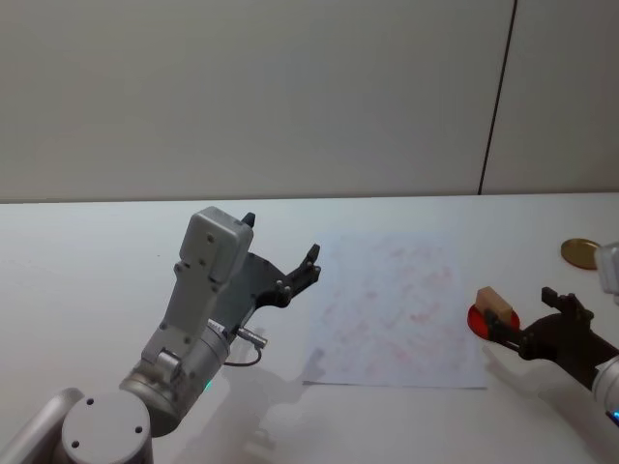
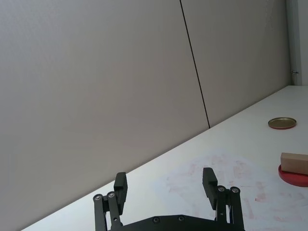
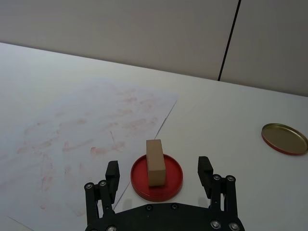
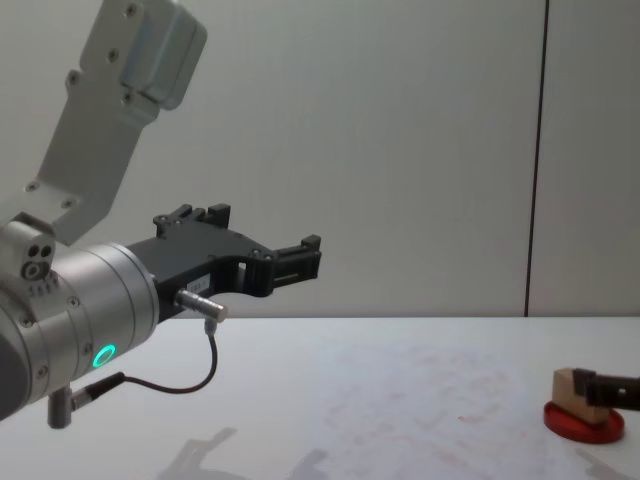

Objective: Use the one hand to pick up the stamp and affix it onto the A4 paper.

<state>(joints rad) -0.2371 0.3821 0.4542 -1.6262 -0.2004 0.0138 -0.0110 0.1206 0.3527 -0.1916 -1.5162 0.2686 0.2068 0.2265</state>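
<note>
Facing the stamp (image 3: 155,161) on its red disc (image 3: 173,182), spread right gripper (image 3: 159,167) should centre before pinching; left gripper (image 2: 164,178), spread, hangs beside A4 paper (image 3: 82,130).

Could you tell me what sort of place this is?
Probably a robotics test bench: white table against plain wall panels, the A4 paper full of red marks, right gripper open by the stamp, left gripper raised.
</note>
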